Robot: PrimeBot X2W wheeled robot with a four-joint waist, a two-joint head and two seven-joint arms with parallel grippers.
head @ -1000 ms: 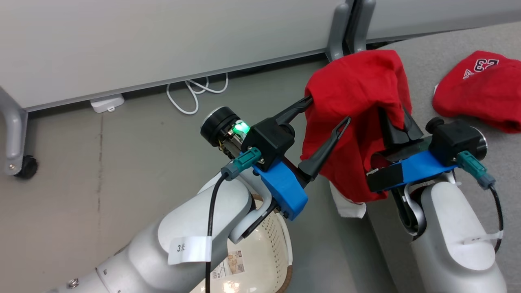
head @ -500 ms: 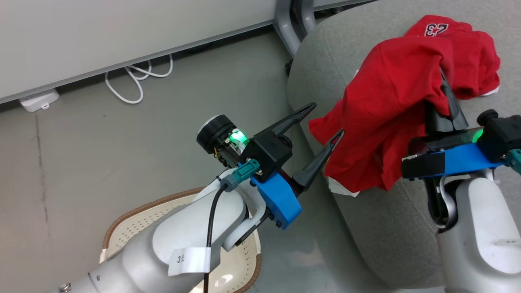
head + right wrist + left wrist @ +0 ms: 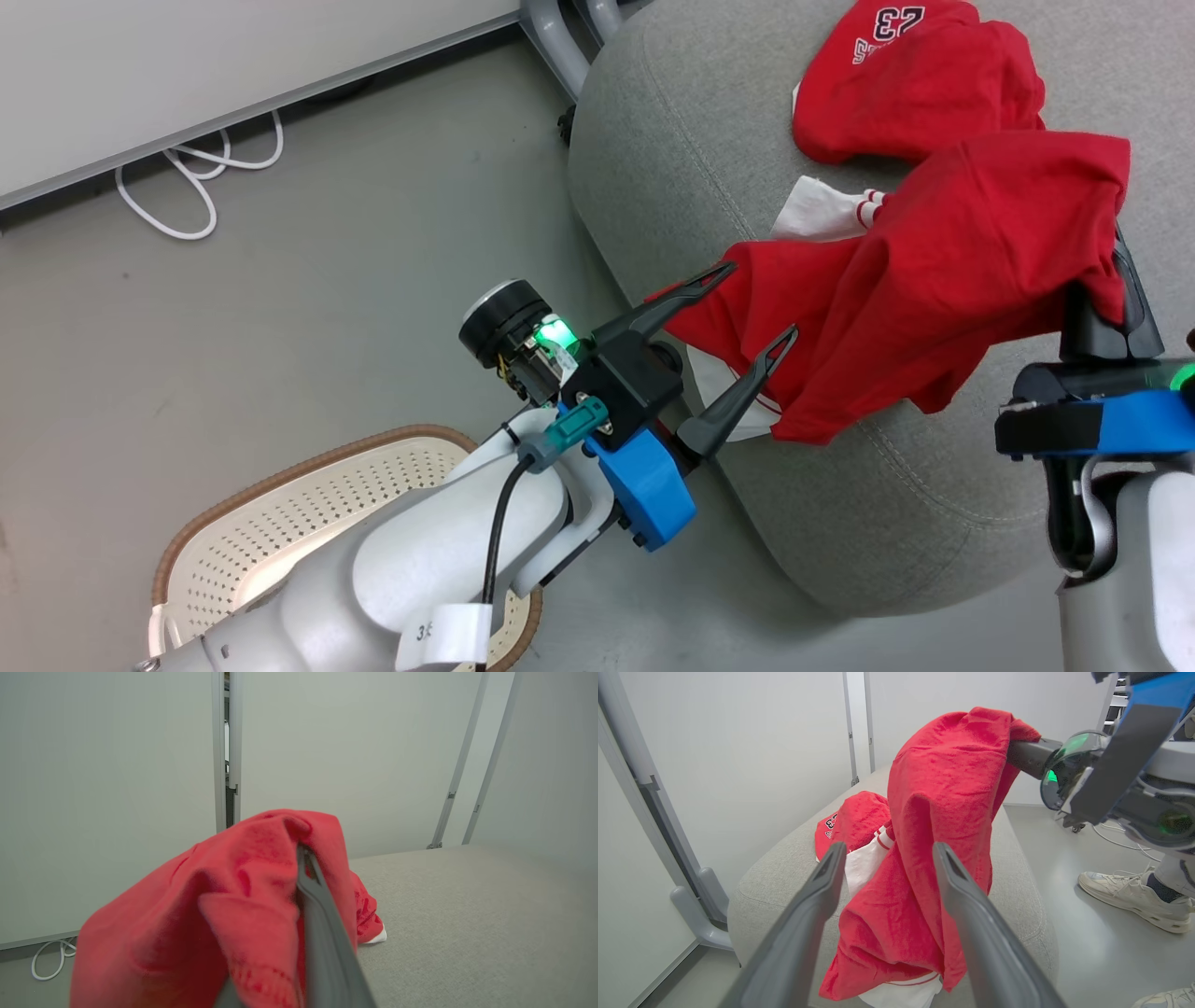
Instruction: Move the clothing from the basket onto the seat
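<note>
Right gripper (image 3: 1120,280), right edge of head view: jaws clamped tight on a red shirt (image 3: 971,271), which drapes leftward over the grey seat (image 3: 672,140). Left gripper (image 3: 761,299), centre: spread wide, holding nothing, fingertips at the shirt's lower edge, contact unclear. Second shirt (image 3: 920,84), upper right on the seat, white "23" printed. Basket (image 3: 280,495) lower left, on floor. Forearm tag (image 3: 453,635): illegible.

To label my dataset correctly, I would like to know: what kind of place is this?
Probably an indoor lab or test room, not a home: pale partition panels on grey metal feet, a smooth grey floor, a loose white cable.
</note>
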